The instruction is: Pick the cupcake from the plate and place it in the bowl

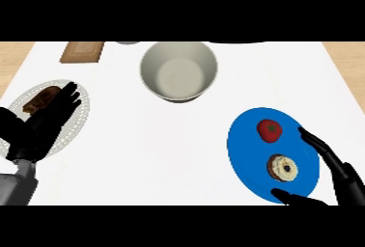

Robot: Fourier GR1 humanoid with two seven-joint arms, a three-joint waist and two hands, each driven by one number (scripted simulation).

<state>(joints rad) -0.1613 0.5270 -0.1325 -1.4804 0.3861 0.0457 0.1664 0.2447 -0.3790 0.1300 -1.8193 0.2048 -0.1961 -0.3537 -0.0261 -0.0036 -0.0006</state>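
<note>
A white bench (178, 159) carries everything here, with a strip of pale wood showing past its left and right edges. Near the bench's right edge lies a blue plate (246, 144). On it sits the cupcake (283, 168), a round brown cake with a pale centre, on the plate's near half. Just beyond it, toward the far side of the same plate, rests a red tomato (270, 130) with a green top; the two are close but apart.

The right robot hand (335, 169) stands at the plate's right rim with its fingers straight and spread, the long fingers running along the rim beside the tomato and cupcake, the thumb reaching in across the plate's near rim. It is near the cupcake and curls round nothing.

Toward the far edge, about the middle of the bench, stands the bowl (178, 70), a deep, off-white vessel with nothing visible inside it. It is well apart from the blue plate.

Near the left edge lies a white plate (80, 120), holding a dark brown oblong piece of food (41, 100). The left robot hand (53, 116) lies over this plate, fingers straight and relaxed, holding nothing, beside the brown food.

At the far left corner sits a brown wooden board (83, 51).
</note>
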